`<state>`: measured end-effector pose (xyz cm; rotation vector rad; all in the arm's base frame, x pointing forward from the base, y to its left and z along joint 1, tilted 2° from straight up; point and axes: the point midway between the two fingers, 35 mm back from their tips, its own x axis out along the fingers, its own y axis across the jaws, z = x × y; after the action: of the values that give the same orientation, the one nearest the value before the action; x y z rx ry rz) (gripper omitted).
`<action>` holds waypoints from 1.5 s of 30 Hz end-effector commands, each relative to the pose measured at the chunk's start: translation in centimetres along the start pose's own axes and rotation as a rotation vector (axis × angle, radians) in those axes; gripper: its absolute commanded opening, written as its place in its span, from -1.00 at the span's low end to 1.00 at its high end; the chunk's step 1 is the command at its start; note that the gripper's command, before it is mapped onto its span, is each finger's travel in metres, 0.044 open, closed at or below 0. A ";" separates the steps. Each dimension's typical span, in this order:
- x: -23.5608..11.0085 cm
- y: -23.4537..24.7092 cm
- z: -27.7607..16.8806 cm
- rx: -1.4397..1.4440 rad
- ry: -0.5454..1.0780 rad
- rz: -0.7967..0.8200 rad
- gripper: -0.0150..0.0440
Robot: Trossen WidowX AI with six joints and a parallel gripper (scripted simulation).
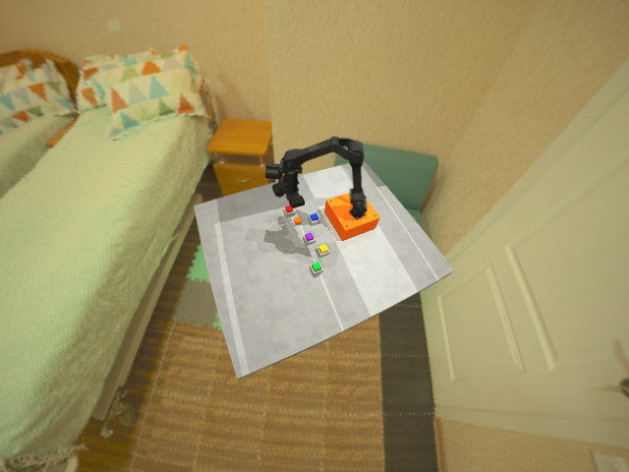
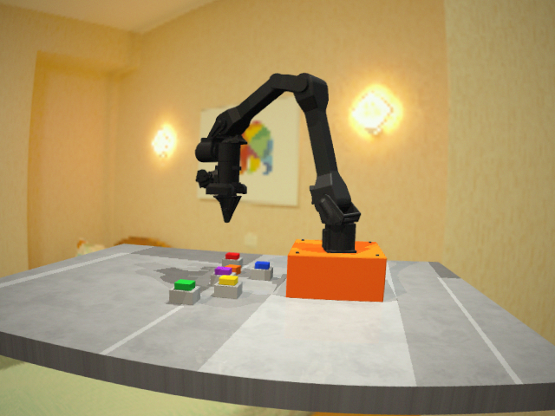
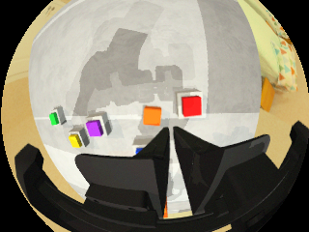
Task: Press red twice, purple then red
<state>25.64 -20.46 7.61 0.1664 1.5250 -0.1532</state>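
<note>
Gripper [image 2: 227, 217]: shut to a point, nothing held; hangs well above the buttons, clear of all of them, pointing straight down, roughly over the red button in the exterior view.
Fingers: pressed together in the wrist view, tips just below the red cap.
Red button [image 1: 288, 208]: on its grey base, nearest the far edge of the counter [image 1: 263, 315]; cap raised, untouched.
Purple button [image 1: 309, 236]: toward the counter's middle, between the orange block and the yellow button.
Orange block [image 1: 297, 220]: just beside the red button, between it and the purple one; no base under it.
Blue button [image 1: 314, 217]: next to the arm's base.
Yellow button [image 1: 323, 249]: nearer the front edge than purple.
Green button [image 1: 316, 265]: closest of the row to the front edge.
Base [image 1: 351, 215]: orange box near the far right corner.
</note>
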 end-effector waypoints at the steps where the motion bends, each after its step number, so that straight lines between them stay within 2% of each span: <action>1: -0.1 6.1 -0.3 -0.024 0.002 0.009 -0.42; 8: 0.1 15.0 -3.5 -0.024 0.003 0.018 -0.42; 12: 0.4 15.2 -3.6 -0.024 0.003 0.018 -0.42; 17: 6.1 15.3 -3.6 -0.024 0.004 0.018 -0.42; 45: 9.6 15.4 -3.7 -0.024 0.004 0.018 -0.42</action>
<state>25.98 -4.68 -1.50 0.1595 1.5142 -0.1174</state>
